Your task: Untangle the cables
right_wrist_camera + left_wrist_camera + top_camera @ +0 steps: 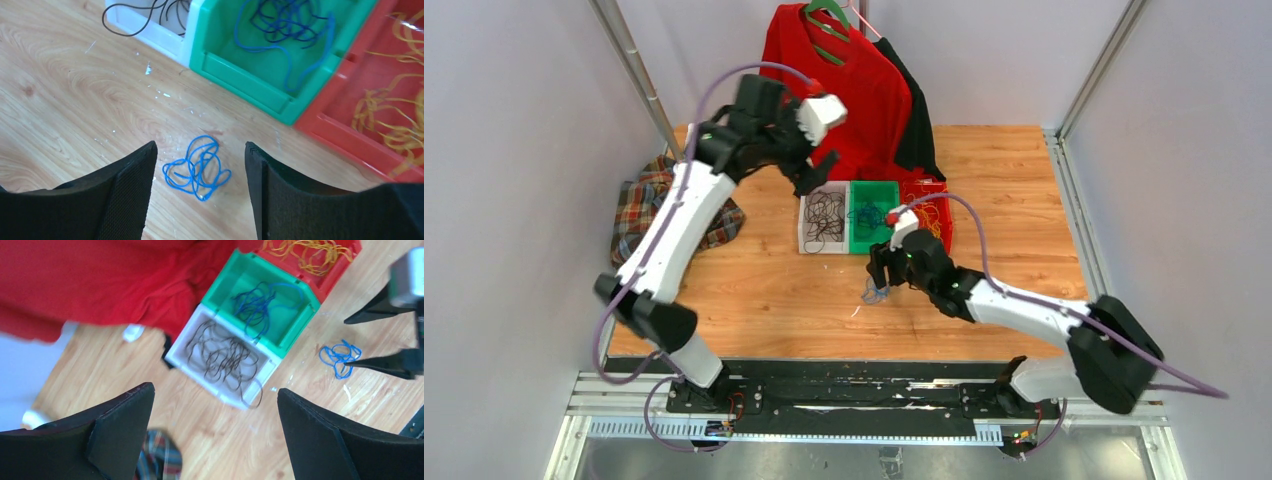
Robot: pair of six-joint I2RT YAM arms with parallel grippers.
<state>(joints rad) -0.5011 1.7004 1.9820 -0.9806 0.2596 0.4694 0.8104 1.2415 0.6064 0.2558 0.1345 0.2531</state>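
Note:
A small tangle of blue cable (197, 167) lies on the wooden table in front of the bins; it also shows in the top view (874, 292) and in the left wrist view (340, 357). My right gripper (200, 144) hovers just above it, open and empty, with the tangle between its fingers. A white bin (808, 228) holds black cables (222, 357). A green bin (240, 70) holds blue cables (257, 302). A red bin (340, 130) holds yellow cables (395, 125). My left gripper (215, 390) is open and empty, raised above and left of the white bin.
A red shirt (844, 80) on a green hanger and a black garment (919, 125) hang behind the bins. A plaid cloth (649, 205) lies at the table's left edge. Metal frame posts stand at the back corners.

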